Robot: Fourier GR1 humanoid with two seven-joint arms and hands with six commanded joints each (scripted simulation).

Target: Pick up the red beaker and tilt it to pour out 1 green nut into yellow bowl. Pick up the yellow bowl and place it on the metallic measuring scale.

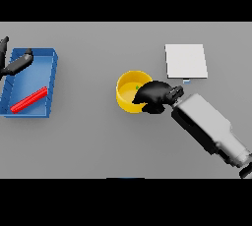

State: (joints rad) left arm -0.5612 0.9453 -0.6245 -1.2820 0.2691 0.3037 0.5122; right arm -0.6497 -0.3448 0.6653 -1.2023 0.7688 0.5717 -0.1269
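From the head view, one yellow bowl (129, 88) sits near the middle of the grey table (88, 141), round and smooth-walled, its mouth facing up, with one small green nut (137, 88) lying inside near the right part of its floor. The right hand (156, 96), dark and glossy, lies against the bowl's right rim, its fingers curled over the rim edge so that it grips the bowl there; the white and grey forearm runs from the hand down toward the lower right. Right of the bowl and a little farther back lies one metallic measuring scale (185, 61), a flat pale square plate with a small tab at its near edge, apart from the bowl. Far left of the bowl stands one blue tray (51, 80), rectangular with low walls, and in it lies one red beaker (29, 99) on its side, a slim red cylinder whose long axis runs diagonally from near-left to far-right. The left hand (17, 64) shows over the tray's far left corner, fingers loosely spread and holding nothing.
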